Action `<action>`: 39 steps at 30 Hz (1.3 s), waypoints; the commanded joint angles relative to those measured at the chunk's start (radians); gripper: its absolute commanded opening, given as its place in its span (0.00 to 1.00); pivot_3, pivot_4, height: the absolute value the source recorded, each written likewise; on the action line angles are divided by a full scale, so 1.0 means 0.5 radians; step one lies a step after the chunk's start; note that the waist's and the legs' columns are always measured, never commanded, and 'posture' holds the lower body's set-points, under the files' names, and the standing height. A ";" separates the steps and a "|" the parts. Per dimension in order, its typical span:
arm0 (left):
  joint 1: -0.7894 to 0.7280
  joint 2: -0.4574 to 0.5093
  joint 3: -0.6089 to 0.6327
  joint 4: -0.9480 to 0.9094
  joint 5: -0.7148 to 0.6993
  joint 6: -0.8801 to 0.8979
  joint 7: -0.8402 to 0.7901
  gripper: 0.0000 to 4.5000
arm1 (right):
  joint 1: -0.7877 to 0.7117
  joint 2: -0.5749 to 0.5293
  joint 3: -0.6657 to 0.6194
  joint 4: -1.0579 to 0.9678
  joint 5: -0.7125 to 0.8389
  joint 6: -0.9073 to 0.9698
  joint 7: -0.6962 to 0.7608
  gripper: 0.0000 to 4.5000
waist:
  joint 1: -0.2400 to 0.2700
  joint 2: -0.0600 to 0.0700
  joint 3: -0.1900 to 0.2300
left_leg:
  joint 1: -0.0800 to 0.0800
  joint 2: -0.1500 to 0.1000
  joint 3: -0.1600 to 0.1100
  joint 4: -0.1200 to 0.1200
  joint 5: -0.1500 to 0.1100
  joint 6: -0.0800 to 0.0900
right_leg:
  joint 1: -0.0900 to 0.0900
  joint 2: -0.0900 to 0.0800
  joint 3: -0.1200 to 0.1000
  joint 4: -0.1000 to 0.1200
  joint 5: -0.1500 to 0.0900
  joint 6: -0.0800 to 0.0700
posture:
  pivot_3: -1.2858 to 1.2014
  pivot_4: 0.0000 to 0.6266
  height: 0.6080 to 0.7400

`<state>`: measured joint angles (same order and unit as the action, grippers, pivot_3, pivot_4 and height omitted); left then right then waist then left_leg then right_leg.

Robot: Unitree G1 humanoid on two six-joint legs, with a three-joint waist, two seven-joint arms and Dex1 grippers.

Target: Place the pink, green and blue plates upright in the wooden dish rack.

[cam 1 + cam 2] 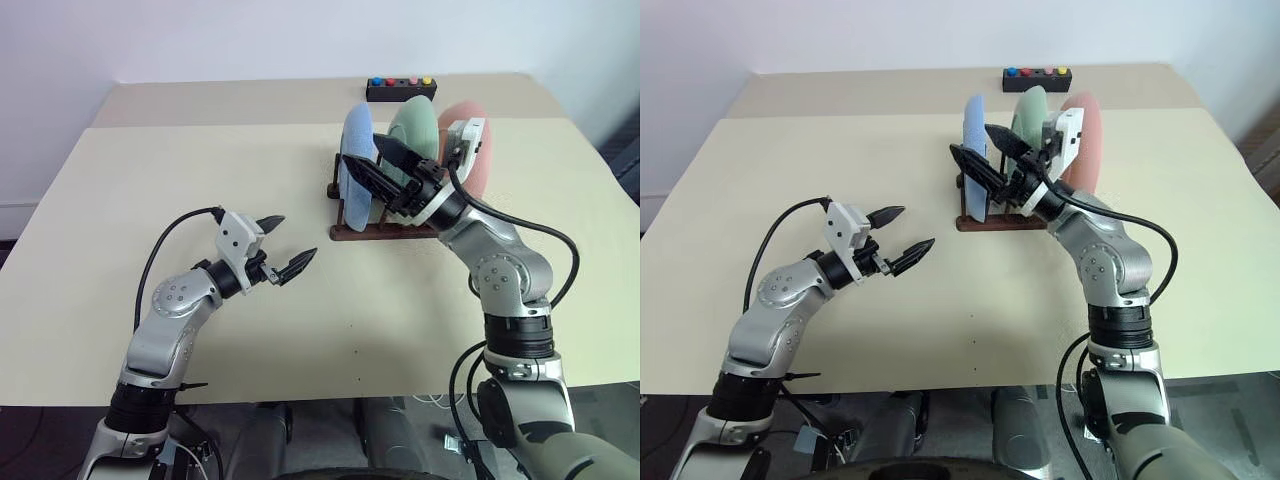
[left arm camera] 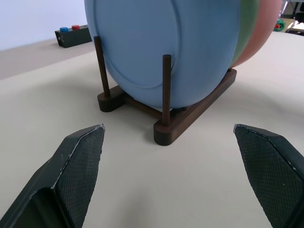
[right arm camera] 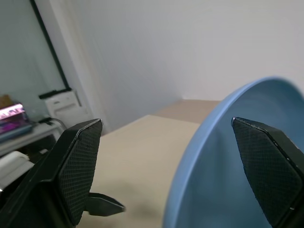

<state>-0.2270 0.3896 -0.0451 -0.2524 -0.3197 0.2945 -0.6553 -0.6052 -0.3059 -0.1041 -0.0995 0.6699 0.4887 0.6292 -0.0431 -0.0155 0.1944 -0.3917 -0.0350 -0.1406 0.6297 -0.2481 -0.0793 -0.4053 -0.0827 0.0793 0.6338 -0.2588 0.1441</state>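
The wooden dish rack (image 1: 382, 232) sits right of the table's middle. Three plates stand upright in it: the blue plate (image 1: 355, 175) on the left, the green plate (image 1: 416, 128) in the middle, and the pink plate (image 1: 482, 160) on the right. My right gripper (image 1: 374, 160) is open at the blue plate's upper edge. In the right wrist view the blue plate's rim (image 3: 223, 161) rises between the spread fingers (image 3: 78, 166), apart from both. My left gripper (image 1: 290, 242) hangs open and empty above the table, left of the rack. It faces the blue plate (image 2: 166, 47) and the rack (image 2: 190, 114).
A black box with coloured buttons (image 1: 400, 88) lies at the table's far edge behind the rack. The beige table (image 1: 150, 180) stretches bare to the left and in front. The right arm's cable (image 1: 530, 235) loops beside the pink plate.
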 commanded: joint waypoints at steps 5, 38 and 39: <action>0.017 -0.009 0.009 -0.079 -0.029 -0.032 -0.008 1.00 | -0.118 -0.142 -0.037 -0.241 -0.022 -0.033 0.036 0.98 | 0.000 0.000 0.000 | 0.000 0.000 0.000 -0.001 0.000 0.000 | 0.000 0.000 0.000 0.000 0.000 0.000 | 0.52 0.24 1.00; 0.054 0.207 0.178 0.405 0.050 -0.260 -0.166 1.00 | 1.593 -0.987 -1.119 -0.314 -0.197 -0.272 0.709 0.98 | 0.055 0.003 -0.002 | 0.006 0.002 0.006 0.003 -0.002 0.003 | 0.012 0.000 0.001 -0.008 -0.001 0.001 | 0.52 0.24 1.00; 0.065 0.201 0.173 0.391 0.051 -0.260 -0.162 1.00 | 1.603 -0.979 -1.107 -0.296 -0.213 -0.297 0.719 0.98 | 0.056 0.003 -0.002 | 0.005 0.002 0.006 0.003 -0.002 0.003 | 0.012 0.001 0.001 -0.008 -0.001 0.001 | 0.52 0.24 1.00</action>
<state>-0.1984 0.4894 0.0278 -0.0331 -0.2929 0.1855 -0.7368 0.1901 -0.8015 -0.6526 -0.2492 0.5730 0.3774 0.9860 -0.0149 -0.0138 0.1935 -0.3890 -0.0339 -0.1379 0.6315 -0.2490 -0.0776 -0.3992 -0.0825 0.0796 0.6300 -0.2593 0.1445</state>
